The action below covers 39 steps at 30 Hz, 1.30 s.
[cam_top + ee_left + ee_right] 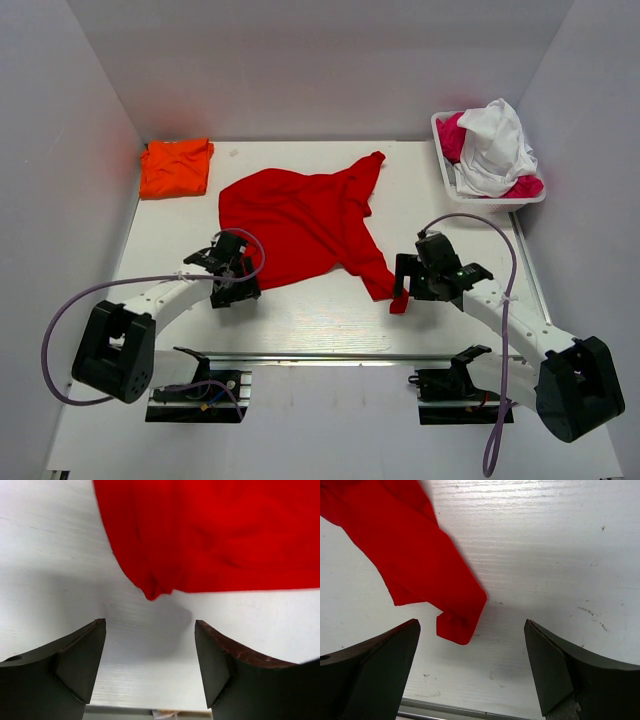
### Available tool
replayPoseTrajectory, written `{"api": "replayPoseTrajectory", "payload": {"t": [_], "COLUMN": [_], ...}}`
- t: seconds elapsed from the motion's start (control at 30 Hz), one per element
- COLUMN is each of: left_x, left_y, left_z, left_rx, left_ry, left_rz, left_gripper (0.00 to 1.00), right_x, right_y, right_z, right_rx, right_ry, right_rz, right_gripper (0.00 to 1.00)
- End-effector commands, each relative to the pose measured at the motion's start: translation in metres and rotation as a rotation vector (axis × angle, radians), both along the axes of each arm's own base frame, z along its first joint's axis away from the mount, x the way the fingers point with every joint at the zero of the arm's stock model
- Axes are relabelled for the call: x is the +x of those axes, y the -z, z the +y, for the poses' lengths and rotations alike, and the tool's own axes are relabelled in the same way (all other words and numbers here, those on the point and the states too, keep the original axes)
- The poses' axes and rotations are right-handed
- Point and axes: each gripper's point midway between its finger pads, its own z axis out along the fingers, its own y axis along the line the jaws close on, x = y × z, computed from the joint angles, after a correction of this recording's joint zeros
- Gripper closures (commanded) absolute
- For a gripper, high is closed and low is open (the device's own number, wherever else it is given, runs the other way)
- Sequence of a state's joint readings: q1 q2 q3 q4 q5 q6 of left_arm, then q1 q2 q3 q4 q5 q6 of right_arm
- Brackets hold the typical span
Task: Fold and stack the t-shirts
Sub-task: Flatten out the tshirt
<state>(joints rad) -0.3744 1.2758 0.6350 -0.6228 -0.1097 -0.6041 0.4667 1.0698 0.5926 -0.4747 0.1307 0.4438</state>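
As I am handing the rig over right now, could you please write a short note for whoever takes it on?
Left pincer: open, empty, just short of the red t-shirt at its near-left edge.
Right pincer: open, empty, at that shirt's near-right tip.
Orange t-shirt: far-left corner of the table, looks folded.
The red t-shirt lies crumpled mid-table, not folded.
Basket, far right: holds white and pink garments.
To do: fold the red t-shirt and stack it with the orange one.
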Motion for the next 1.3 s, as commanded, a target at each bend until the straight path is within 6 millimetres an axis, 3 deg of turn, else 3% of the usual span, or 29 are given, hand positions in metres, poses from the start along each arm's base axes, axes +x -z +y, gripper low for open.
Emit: {"api": "replayPoseTrajectory", "payload": {"t": [0.0,0.1,0.33,0.43,0.47,0.6,0.87,0.93,1.07,1.27], "left_x": [0.023,0.03,0.042,0.045,0.041,0.047,0.045,0.045,0.043,0.043], "left_y": [-0.007,-0.003,0.001,-0.002,-0.004,-0.019,-0.027,-0.027,-0.026,-0.028], "left_z": [0.004,0.006,0.005,0.004,0.005,0.005,-0.006,-0.006,-0.004,-0.005], "left_rx": [0.033,0.054,0.079,0.075,0.078,0.069,0.001,0.001,0.008,0.005], "left_ry": [-0.063,-0.071,-0.068,-0.069,-0.068,-0.066,-0.016,-0.016,-0.007,-0.008], "left_rz": [-0.077,-0.08,-0.079,-0.088,-0.081,-0.131,-0.168,-0.168,-0.16,-0.168], "left_gripper": [0.21,0.26,0.54,0.84,1.0,1.0,1.0,1.0,1.0,1.0], "right_x": [0.001,-0.001,-0.01,-0.016,-0.017,-0.021,-0.03,-0.031,-0.028,-0.03], "right_y": [0.0,0.003,0.01,0.013,0.013,0.012,0.023,0.028,0.028,0.038], "right_z": [0.002,-0.001,0.0,0.0,0.0,0.011,0.036,0.035,0.036,0.033], "right_rx": [0.02,0.015,0.028,0.033,0.033,0.08,0.175,0.162,0.166,0.137], "right_ry": [0.008,0.018,0.019,0.01,0.003,-0.06,-0.131,-0.123,-0.117,-0.093], "right_rz": [-0.016,-0.01,0.018,0.034,0.036,0.033,0.094,0.104,0.086,0.12], "right_gripper": [0.1,0.1,0.1,0.1,0.1,0.12,0.21,0.23,0.44,0.44]}}
